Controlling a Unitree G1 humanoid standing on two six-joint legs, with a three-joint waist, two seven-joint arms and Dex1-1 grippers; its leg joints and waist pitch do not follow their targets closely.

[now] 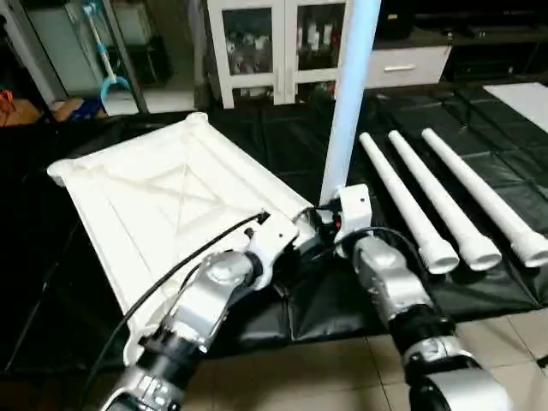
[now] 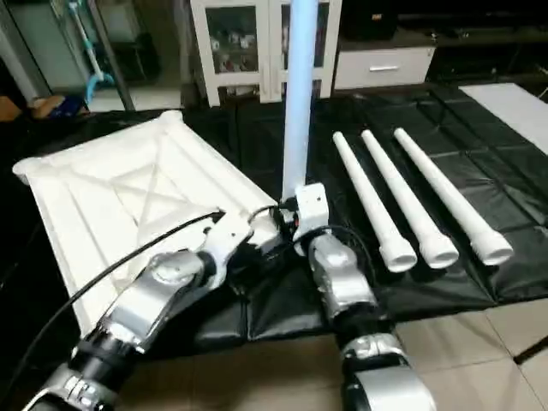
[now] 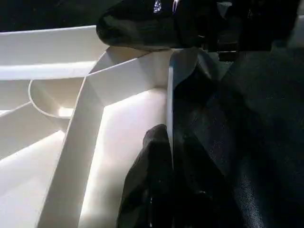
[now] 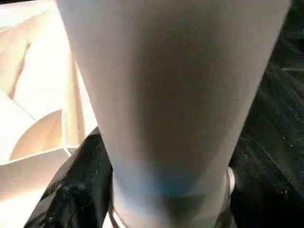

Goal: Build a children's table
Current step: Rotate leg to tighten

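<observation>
We see the upturned tabletop on the black mat, one leg upright at its near corner, three spare legs alongside. Left gripper pinches the tabletop rim; right gripper clasps the upright leg.

Two forearms, brushed silver metal with rounded, segmented housings, each joined toward the elbow by a black ribbed collar. Left arm: a thin black cable arcs loose along its upper side to a white wrist block. Right arm: a white boxy wrist module with a small dark screw, black cabling looped beside it.
</observation>
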